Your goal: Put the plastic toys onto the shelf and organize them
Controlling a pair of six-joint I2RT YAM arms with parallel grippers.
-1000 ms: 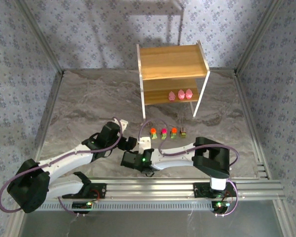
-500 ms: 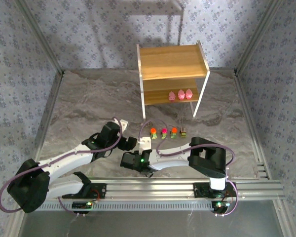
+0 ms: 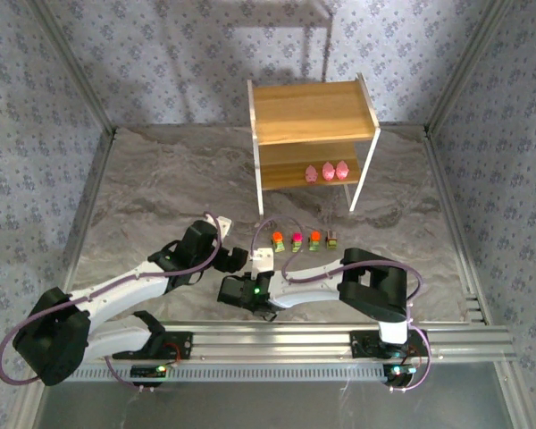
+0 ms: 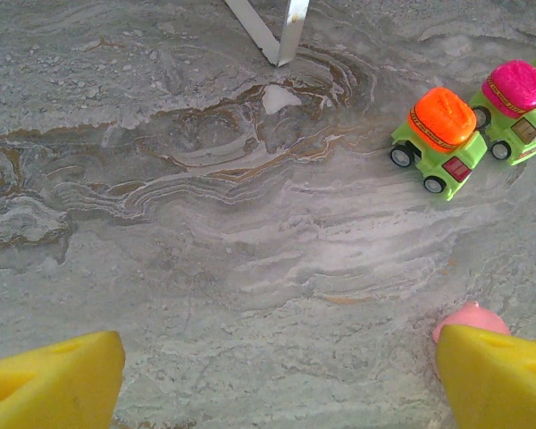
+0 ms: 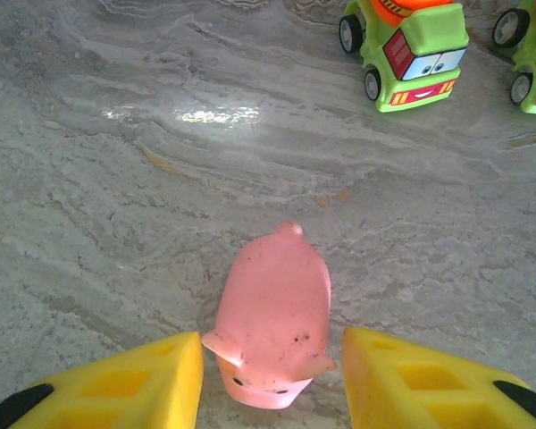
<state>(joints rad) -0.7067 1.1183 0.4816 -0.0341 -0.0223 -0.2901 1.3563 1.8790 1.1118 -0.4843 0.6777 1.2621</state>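
Observation:
A pink pig-shaped toy (image 5: 272, 317) lies on the table between the yellow fingers (image 5: 125, 384) of my right gripper (image 5: 272, 380), which is open with a gap on each side. Its tip peeks out behind the right finger (image 4: 496, 375) of my left gripper (image 4: 277, 384), open over bare table. Four cars stand in a row (image 3: 304, 239); the orange-topped car (image 4: 439, 138) and the magenta-topped car (image 4: 514, 103) are nearest. Three pink toys (image 3: 327, 171) sit on the lower tier of the wooden shelf (image 3: 313, 112). Both grippers, left (image 3: 239, 261) and right (image 3: 263, 264), meet just left of the cars.
The shelf's white front-left leg (image 4: 281, 31) stands just beyond the left gripper. Patterned walls and metal posts (image 3: 80, 98) close in the marbled table (image 3: 161, 188). An aluminium rail (image 3: 277, 344) runs along the near edge by the arm bases.
The right arm's elbow has folded slightly to the left and its wrist has edged a little. The left arm and the toys have not moved.

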